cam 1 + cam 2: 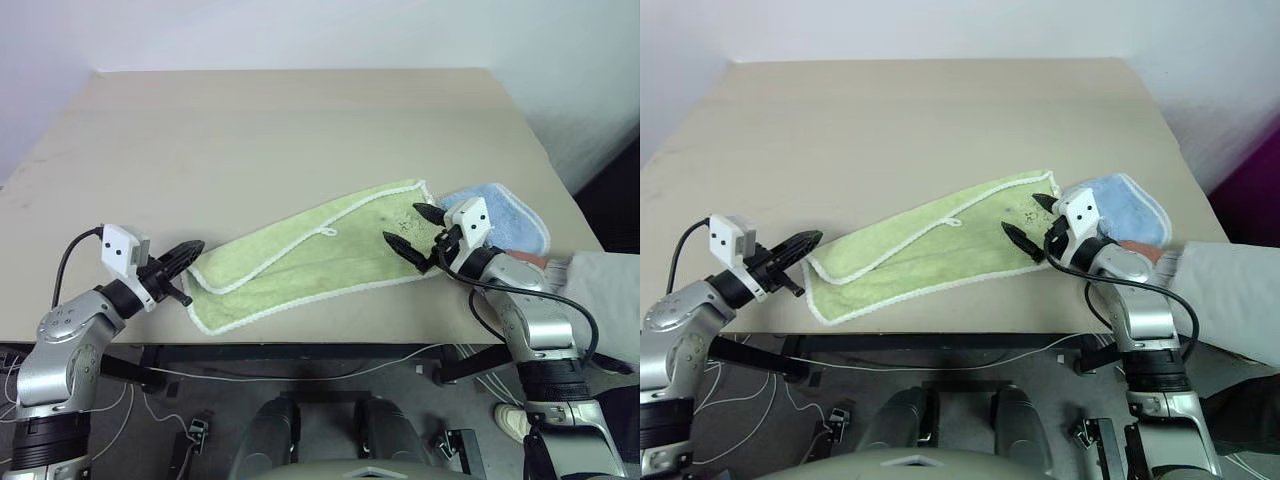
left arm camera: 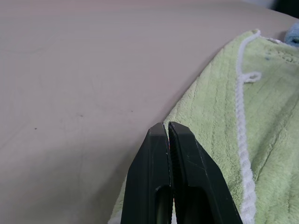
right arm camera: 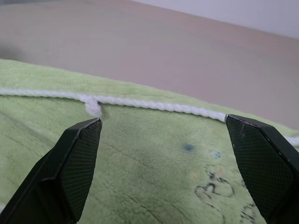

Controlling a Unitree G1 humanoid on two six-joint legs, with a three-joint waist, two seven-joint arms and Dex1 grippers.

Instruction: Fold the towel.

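The left fingers (image 1: 186, 252) are pressed together with nothing visible between them, their tips at the towel's (image 1: 310, 255) left short end; the left wrist view puts them right at the towel's edge, though whether they touch the cloth cannot be told. The right fingers (image 1: 415, 232) stand wide apart over the towel's right end, holding nothing, one tip near the far white edging and the other over the middle of the cloth.

The towel, light yellow-green with white stitched edging, lies flat on the desk (image 1: 270, 130) close to its front edge, running aslant so that its right end sits farther back than its left. Along the far long side a strip is turned over, showing a doubled edge.

The right wrist view shows what the head views barely give: a small dark print (image 3: 212, 189) on the cloth between the open fingers, and the small white loop (image 3: 92, 107) hanging from the edging. The left wrist view shows the same loop (image 2: 252, 76) farther along the towel.

A smaller light blue towel (image 1: 505, 215) lies just beyond the towel's right end, partly hidden behind the right wrist. A person's sleeve (image 1: 600, 285) reaches in beside the right arm, and cables (image 1: 300, 370) run along below the desk's front edge.
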